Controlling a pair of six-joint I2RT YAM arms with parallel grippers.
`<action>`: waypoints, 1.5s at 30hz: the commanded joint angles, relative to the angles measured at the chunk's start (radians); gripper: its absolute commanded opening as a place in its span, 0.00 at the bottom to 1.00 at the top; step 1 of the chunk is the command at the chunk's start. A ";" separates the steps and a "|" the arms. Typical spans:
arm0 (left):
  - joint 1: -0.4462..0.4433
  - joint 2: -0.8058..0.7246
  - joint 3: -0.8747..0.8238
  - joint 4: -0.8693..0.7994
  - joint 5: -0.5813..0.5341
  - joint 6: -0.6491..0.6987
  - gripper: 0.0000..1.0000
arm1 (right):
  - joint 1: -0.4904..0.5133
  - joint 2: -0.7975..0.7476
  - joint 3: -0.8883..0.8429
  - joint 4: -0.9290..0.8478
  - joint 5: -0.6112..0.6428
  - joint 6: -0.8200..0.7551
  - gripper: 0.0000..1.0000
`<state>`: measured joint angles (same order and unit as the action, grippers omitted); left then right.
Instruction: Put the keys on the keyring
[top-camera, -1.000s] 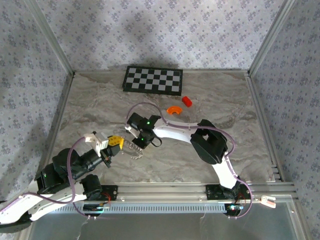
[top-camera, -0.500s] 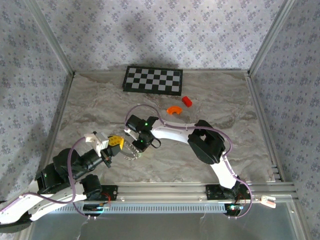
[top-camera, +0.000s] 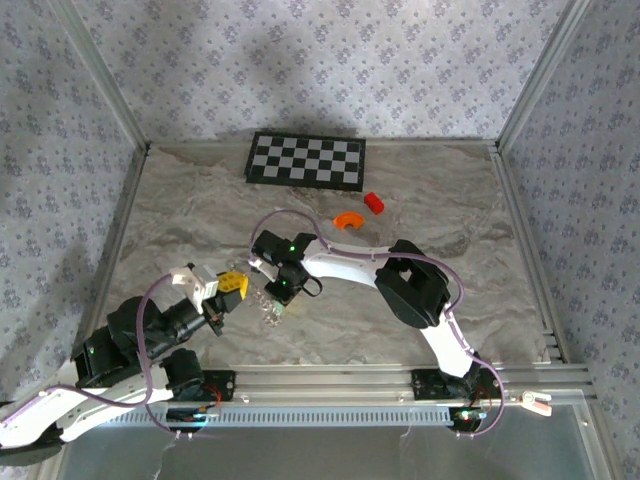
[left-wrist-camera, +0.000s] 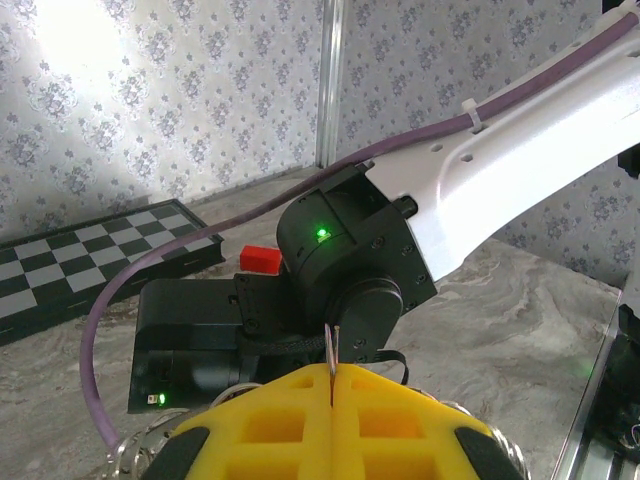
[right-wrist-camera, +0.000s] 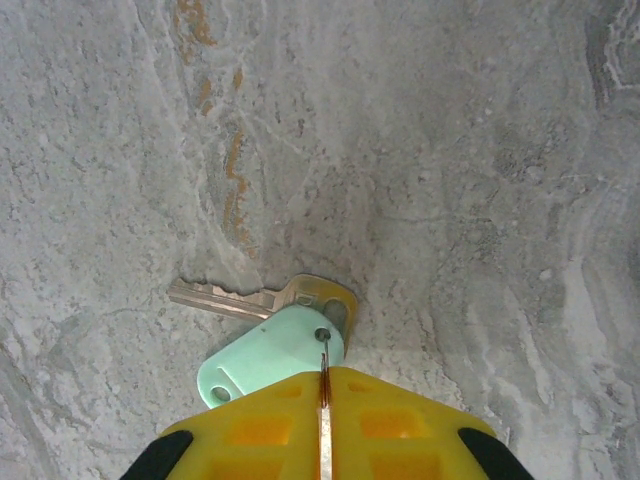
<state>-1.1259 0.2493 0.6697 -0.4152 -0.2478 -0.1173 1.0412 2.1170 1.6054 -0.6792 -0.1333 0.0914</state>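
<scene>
My left gripper (left-wrist-camera: 331, 372) is shut on the thin metal keyring (left-wrist-camera: 330, 350), whose edge sticks up between the yellow pads. In the top view the left gripper (top-camera: 232, 285) sits just left of the right gripper (top-camera: 276, 298). My right gripper (right-wrist-camera: 323, 385) is shut on a thin wire of the keyring (right-wrist-camera: 323, 362) that runs through the hole of a mint-green tag (right-wrist-camera: 262, 365). A key (right-wrist-camera: 262, 297) with a yellowish head lies just under the tag, close to the marble table. The keys (top-camera: 272, 308) show as a small bundle below the right wrist.
A checkerboard (top-camera: 306, 160) lies at the back of the table. A red block (top-camera: 373, 202) and an orange curved piece (top-camera: 348, 220) sit behind the right arm. Metal frame posts stand at the table's corners, and a rail runs along the near edge.
My right gripper has closed from partly open to shut on the ring wire and shifted slightly toward the left gripper. The left arm has held still.
</scene>
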 joint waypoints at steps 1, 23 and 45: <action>0.001 -0.012 0.008 0.064 -0.003 0.000 0.00 | -0.001 0.018 0.019 -0.040 0.014 -0.015 0.09; 0.002 -0.009 0.004 0.067 0.007 0.001 0.00 | -0.045 -0.252 -0.306 0.063 0.032 0.042 0.00; 0.001 -0.010 0.006 0.066 0.017 0.005 0.00 | -0.057 -0.447 -0.588 0.069 0.085 0.163 0.00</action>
<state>-1.1259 0.2497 0.6643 -0.4076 -0.2470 -0.1173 0.9894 1.6882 1.0271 -0.5980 -0.0734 0.2302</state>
